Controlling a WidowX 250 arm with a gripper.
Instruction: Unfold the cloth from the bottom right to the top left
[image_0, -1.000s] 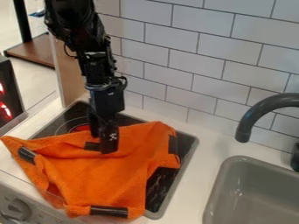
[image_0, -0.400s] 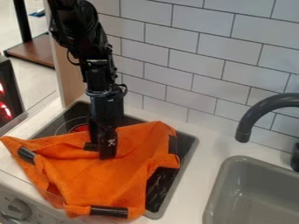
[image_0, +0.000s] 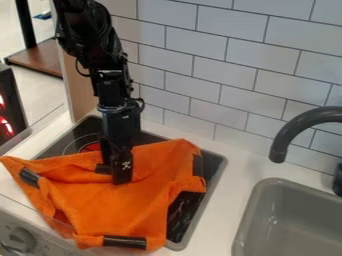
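Orange cloth (image_0: 143, 192) lies across the stove top (image_0: 212, 187), covering much of it and spilling past its left and near edges. Irregular outline, wider sideways than front to back; longest span roughly slants from a sharp corner left of the stove top down to the near right. Another corner rises toward the stove top's far right; bottom edge blunt. Texture fuzzy, towel-like, soft creases and folded edges. Dark, smooth bands at its left, right and bottom edges; bottom band runs nearly sideways. Gripper (image_0: 121, 176), black, hard, blocky, points down over the stove top, tip at the cloth's upper middle; cannot tell how far open or whether it grips cloth. Stove top glossy black, pale rim. Right of it: matte dark curved faucet (image_0: 294, 130), gray round-cornered sink (image_0: 251, 212). Behind: smooth white rectangular tiles (image_0: 234, 50).
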